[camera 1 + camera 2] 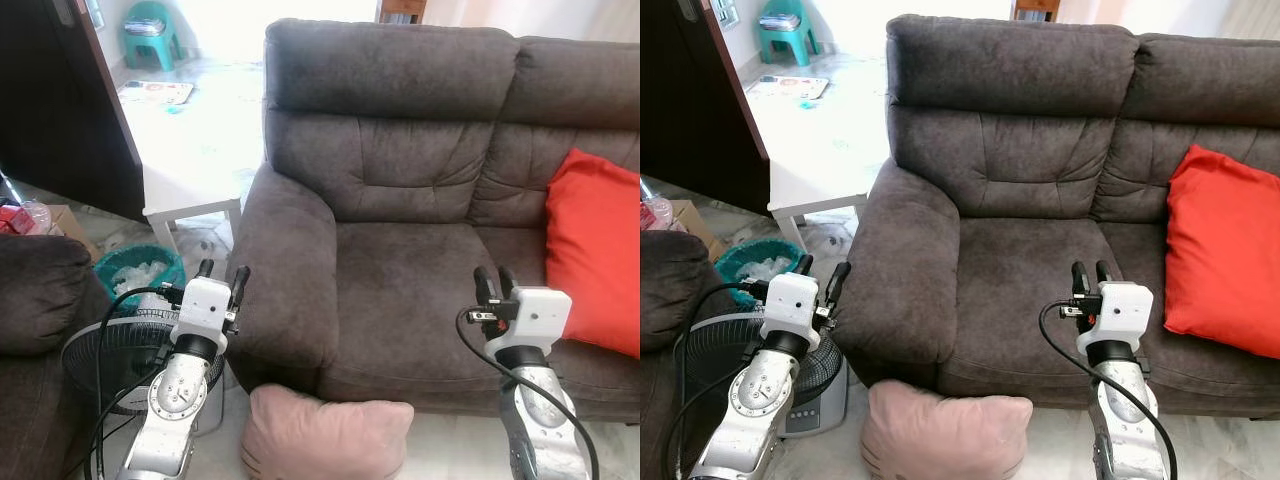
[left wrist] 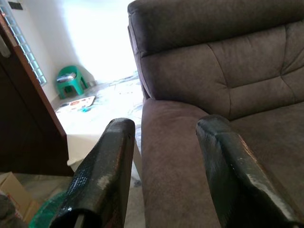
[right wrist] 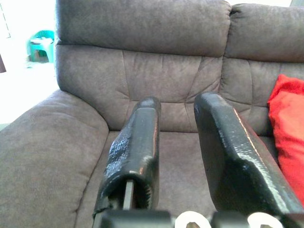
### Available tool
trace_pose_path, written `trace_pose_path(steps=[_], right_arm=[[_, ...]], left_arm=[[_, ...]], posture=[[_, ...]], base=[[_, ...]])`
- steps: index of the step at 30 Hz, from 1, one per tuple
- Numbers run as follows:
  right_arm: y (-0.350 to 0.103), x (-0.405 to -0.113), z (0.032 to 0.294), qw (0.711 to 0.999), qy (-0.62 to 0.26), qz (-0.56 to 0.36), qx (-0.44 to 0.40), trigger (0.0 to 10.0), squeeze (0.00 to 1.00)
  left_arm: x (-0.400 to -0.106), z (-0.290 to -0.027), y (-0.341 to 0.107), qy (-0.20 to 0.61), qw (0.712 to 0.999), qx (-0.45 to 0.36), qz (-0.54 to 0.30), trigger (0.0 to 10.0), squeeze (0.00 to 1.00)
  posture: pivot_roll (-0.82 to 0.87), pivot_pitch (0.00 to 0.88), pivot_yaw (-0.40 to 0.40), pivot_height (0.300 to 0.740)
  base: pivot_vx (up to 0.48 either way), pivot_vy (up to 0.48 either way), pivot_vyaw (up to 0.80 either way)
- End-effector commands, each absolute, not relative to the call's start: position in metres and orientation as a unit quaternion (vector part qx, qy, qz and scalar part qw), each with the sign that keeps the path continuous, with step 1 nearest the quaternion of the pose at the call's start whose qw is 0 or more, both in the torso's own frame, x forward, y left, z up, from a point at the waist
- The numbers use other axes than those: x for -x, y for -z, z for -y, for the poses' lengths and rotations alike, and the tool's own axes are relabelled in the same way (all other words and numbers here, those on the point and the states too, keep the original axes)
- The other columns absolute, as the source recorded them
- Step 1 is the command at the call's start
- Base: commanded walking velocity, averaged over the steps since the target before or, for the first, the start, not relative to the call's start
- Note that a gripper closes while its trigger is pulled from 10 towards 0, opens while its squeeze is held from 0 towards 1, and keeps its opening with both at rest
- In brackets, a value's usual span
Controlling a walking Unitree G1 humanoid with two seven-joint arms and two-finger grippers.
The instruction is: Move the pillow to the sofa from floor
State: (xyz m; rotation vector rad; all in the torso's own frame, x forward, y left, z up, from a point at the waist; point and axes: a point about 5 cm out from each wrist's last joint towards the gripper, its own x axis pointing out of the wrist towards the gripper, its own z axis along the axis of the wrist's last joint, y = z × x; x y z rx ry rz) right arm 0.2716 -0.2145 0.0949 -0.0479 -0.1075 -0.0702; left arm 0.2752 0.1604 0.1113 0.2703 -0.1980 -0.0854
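A pale pink pillow (image 1: 325,435) lies on the floor against the front of the dark grey sofa (image 1: 400,250), below its left armrest (image 1: 285,280). My left gripper (image 1: 223,271) is held open in the air beside that armrest, above and to the left of the pillow, with nothing between its fingers (image 2: 102,166). Over the front of the sofa seat my right gripper (image 1: 493,277) is also open and empty, above and to the right of the pillow. A red cushion (image 1: 595,250) leans on the sofa's right side.
A floor fan (image 1: 115,360) and a teal basket (image 1: 140,268) stand under my left arm. A dark armchair (image 1: 40,295) is at the left edge. Behind are a white table (image 1: 185,150), a dark door (image 1: 60,100) and a green stool (image 1: 152,32).
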Motion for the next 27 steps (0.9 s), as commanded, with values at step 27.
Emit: trace_pose_path(steps=[27], right_arm=[[-0.0978,-0.2776,0.2033,0.998,0.018,0.051,0.023,10.0,0.00]], left_arm=[[-0.2741,-0.1605,-0.1084,0.035,0.986,-0.134,0.092,10.0,0.00]], posture=[[0.10,0.016,-0.068,0.647]], base=[[0.000,0.000,0.00]])
